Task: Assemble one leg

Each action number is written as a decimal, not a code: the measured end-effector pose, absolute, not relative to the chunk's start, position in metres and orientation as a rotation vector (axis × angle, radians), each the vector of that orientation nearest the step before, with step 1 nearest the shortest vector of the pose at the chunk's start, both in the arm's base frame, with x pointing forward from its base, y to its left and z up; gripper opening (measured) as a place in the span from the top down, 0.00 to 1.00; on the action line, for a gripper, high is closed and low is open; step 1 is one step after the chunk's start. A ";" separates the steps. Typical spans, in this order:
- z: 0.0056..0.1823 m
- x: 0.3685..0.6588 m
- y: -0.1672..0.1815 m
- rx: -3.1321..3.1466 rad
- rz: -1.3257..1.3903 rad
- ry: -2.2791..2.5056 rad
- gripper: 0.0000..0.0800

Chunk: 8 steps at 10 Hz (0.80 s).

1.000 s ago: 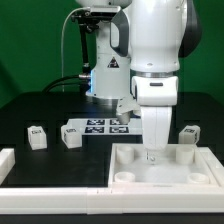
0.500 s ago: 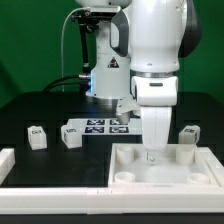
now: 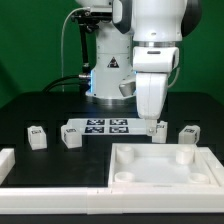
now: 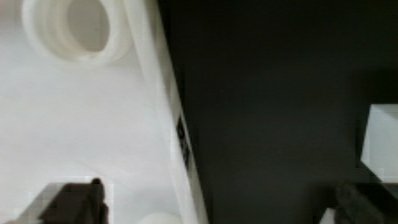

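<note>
My gripper (image 3: pixel 154 127) hangs open and empty just above the far rim of the white tabletop tray (image 3: pixel 130 178). In the wrist view my two dark fingers stand wide apart around my gripper's middle (image 4: pixel 217 205), with nothing between them. One finger is over the tray's white floor (image 4: pixel 71 120), the other over the black table. Two small white legs (image 3: pixel 37 137) (image 3: pixel 70 136) stand at the exterior view's left. A third leg (image 3: pixel 188 133) stands at the right, behind the tray. A small tagged block (image 3: pixel 162 128) shows right beside my fingertips. A white post (image 3: pixel 185 154) stands upright in the tray's far right corner.
The marker board (image 3: pixel 100 127) lies behind the legs. A white part (image 3: pixel 6 160) lies at the exterior view's left edge. The tray's round hole (image 4: pixel 80 30) shows in the wrist view, and a white block edge (image 4: pixel 384 140) lies on the black table.
My gripper has risen out of the tray, from low over its floor to just above its far rim. The legs and the tray have not moved.
</note>
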<state>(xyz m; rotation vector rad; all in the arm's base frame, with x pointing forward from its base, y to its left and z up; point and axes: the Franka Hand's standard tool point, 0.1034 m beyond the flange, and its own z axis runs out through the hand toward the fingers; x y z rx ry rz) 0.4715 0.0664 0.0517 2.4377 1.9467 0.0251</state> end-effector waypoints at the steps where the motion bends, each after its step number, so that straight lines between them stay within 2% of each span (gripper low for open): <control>1: 0.051 0.471 0.066 2.449 0.024 1.934 0.19; 5: 0.050 0.470 0.068 2.825 0.031 1.366 0.19; 8: 0.047 0.459 0.070 3.120 0.045 0.602 0.19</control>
